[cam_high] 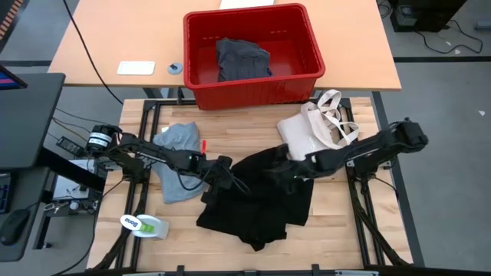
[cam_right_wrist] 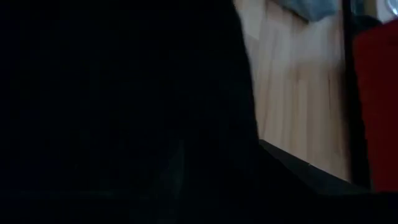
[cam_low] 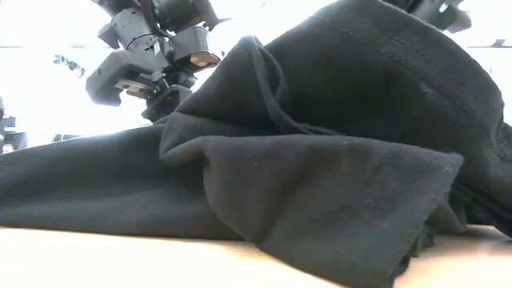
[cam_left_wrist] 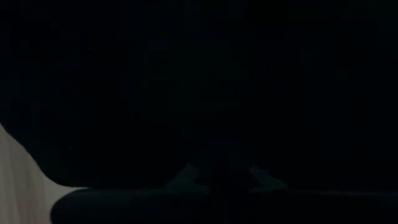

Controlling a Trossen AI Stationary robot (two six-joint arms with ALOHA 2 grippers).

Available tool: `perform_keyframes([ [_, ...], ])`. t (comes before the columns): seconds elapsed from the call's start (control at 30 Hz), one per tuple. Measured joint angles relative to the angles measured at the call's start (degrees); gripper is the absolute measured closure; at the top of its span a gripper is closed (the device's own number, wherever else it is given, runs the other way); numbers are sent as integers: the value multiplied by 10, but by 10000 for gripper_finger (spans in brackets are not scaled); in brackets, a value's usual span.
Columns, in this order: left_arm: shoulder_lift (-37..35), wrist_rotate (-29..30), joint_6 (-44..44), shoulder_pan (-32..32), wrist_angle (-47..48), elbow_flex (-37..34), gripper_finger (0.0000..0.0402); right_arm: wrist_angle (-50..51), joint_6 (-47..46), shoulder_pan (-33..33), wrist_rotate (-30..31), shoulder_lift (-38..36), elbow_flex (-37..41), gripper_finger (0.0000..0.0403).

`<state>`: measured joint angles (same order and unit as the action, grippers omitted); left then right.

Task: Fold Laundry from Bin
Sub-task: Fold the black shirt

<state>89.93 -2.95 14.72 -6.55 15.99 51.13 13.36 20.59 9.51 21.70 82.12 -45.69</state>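
Left gripper (cam_high: pixel 232 182) clamped, seemingly on black garment (cam_high: pixel 257 201) on table (cam_high: pixel 337 222). Right gripper (cam_high: pixel 275 174) at garment's far edge; jaw state unclear.

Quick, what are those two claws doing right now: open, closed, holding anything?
Left gripper: shut on the black garment's left edge.
Right gripper: at the garment's upper edge; open or shut cannot be told.

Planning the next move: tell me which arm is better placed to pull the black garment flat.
Left, probably. The left gripper is shut at the black garment's edge, seemingly pinching it. The right gripper is over the cloth, its grip unclear.
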Motion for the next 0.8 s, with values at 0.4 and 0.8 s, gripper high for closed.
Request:
perform_keyframes([
  [0.4, 0, -1, 0, 0, 0, 0, 390, -94, 97, -29, 51, 129, 1, 218],
  [0.8, 0, -1, 0, 0, -2, 0, 390, -116, 101, -42, 57, 152, 1, 351],
])
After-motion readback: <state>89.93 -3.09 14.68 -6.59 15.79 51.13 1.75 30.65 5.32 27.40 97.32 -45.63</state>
